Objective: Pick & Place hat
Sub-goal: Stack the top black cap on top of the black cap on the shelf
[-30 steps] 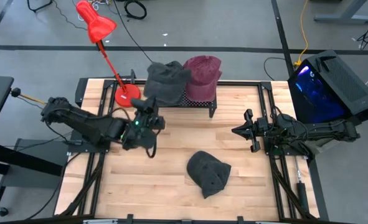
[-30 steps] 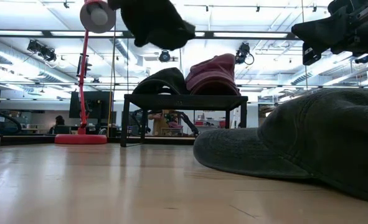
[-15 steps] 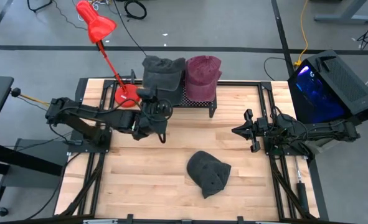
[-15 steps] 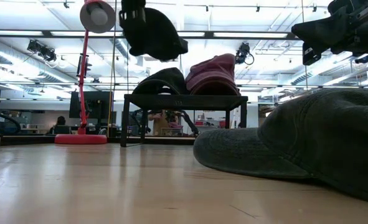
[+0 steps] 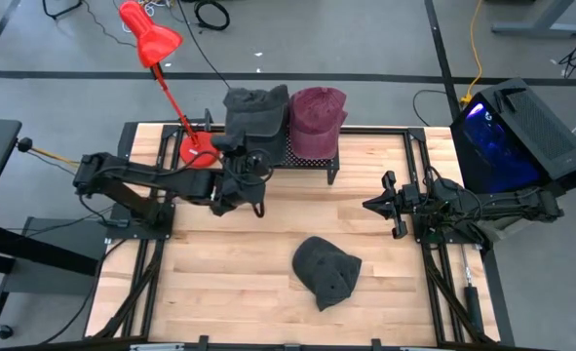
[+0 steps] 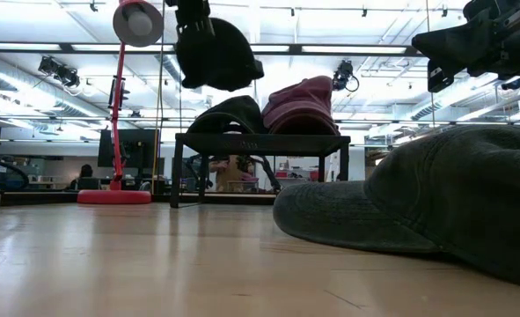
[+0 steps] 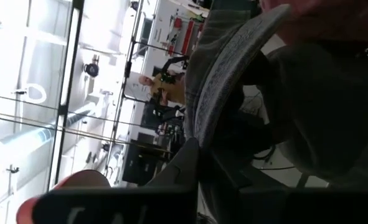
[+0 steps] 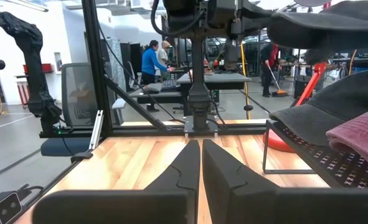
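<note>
While your right gripper (image 8: 200, 163) waits closed, your left gripper (image 5: 237, 185) seemingly clamps a grey hat (image 6: 216, 55) above the rack (image 6: 260, 141).

**Crowded rear rack, open board in front**

At the upper centre of the high view, the black rack (image 5: 307, 156) carries a dark grey hat (image 5: 256, 109) and a maroon hat (image 5: 316, 109), with the red lamp (image 5: 171, 88) close at upper left. The left gripper (image 5: 250, 182) blocks the rack's front left. A grey cap (image 5: 326, 271) lies at lower centre; bare wood surrounds it.
</note>
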You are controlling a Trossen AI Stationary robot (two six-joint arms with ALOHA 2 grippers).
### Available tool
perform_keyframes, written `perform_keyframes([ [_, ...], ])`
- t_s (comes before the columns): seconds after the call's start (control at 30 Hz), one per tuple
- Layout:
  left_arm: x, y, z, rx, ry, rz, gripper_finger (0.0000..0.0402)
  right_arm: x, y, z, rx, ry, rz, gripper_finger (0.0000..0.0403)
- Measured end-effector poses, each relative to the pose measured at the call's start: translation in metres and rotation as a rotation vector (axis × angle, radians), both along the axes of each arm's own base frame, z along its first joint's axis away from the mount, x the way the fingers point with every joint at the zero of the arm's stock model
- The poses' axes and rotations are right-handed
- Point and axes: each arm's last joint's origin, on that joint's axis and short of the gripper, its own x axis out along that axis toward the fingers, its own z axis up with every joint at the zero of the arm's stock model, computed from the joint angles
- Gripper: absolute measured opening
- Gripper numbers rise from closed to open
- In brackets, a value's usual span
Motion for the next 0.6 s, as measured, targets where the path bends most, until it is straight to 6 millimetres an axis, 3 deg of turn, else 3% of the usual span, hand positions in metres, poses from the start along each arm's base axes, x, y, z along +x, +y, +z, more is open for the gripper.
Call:
perform_keyframes([
  [0.6,0.022,0.004,-0.030,-0.001,-0.003,0.018,0.0037,0.000,0.000,0.000,0.000,0.001,0.000,0.0023],
])
